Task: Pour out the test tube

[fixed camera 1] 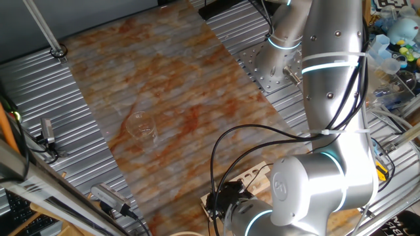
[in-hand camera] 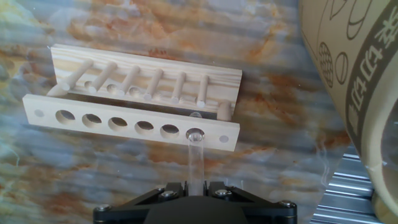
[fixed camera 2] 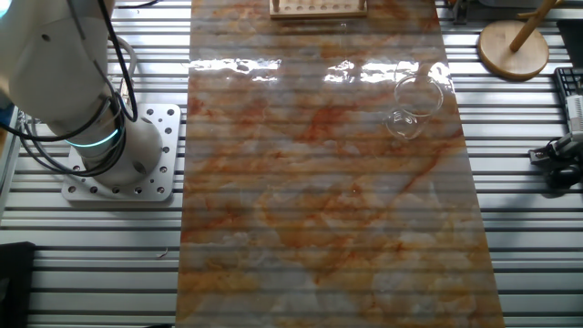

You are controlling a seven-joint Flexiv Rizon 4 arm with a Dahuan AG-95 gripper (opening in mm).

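Note:
In the hand view the test tube (in-hand camera: 194,158), slim and clear, runs from between my fingers down to the rightmost hole of the pale wooden rack (in-hand camera: 124,118). Its far end is through that hole, just past the board. My gripper (in-hand camera: 194,185) is shut on the test tube, one dark finger on each side. I cannot tell whether there is liquid in the tube. The wide glass beaker (fixed camera 1: 141,124) stands alone on the marbled mat, well away from the rack, and also shows as the beaker (fixed camera 2: 414,105). In one fixed view my arm hides most of the rack (fixed camera 1: 254,178).
A marbled orange-grey mat (fixed camera 2: 319,200) covers the middle of the ribbed metal table. The rack (fixed camera 2: 319,7) lies at the mat's far edge. My arm's base (fixed camera 2: 118,169) stands left of the mat. A round wooden stand (fixed camera 2: 515,46) and cables lie to the right.

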